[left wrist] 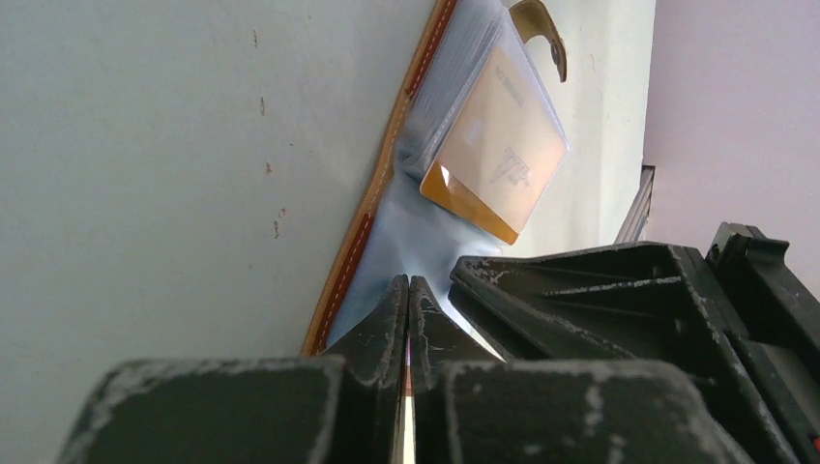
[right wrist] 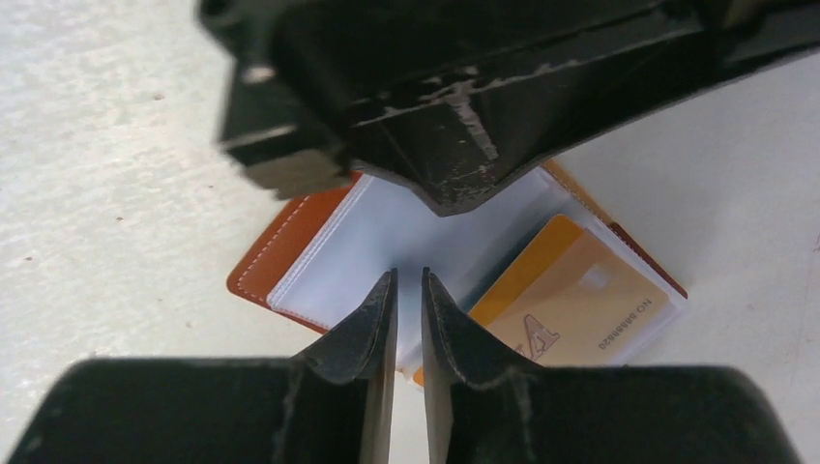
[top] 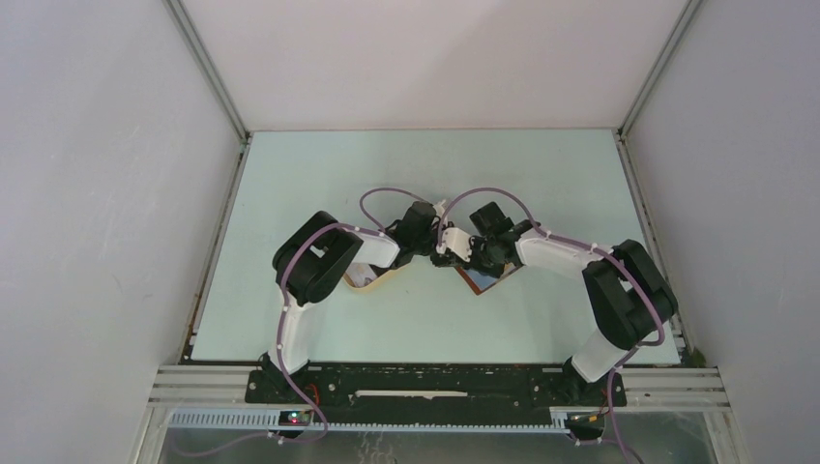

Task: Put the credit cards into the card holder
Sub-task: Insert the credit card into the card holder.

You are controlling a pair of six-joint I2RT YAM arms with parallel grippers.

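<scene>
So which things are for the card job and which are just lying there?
For the job: reddish-brown leather card holder with clear sleeves; orange plastic card in one sleeve; left black claw; right black claw.
Lying about: beige oval tray, half hidden under the left arm.

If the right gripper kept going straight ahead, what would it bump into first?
Probably the clear sleeve of the open card holder, right ahead of the right gripper; the left gripper sits just beyond.

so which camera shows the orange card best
Right wrist: the orange card sits close and face-up in the card holder, print visible. Left wrist shows it slanted; top external, too small to tell.
</scene>
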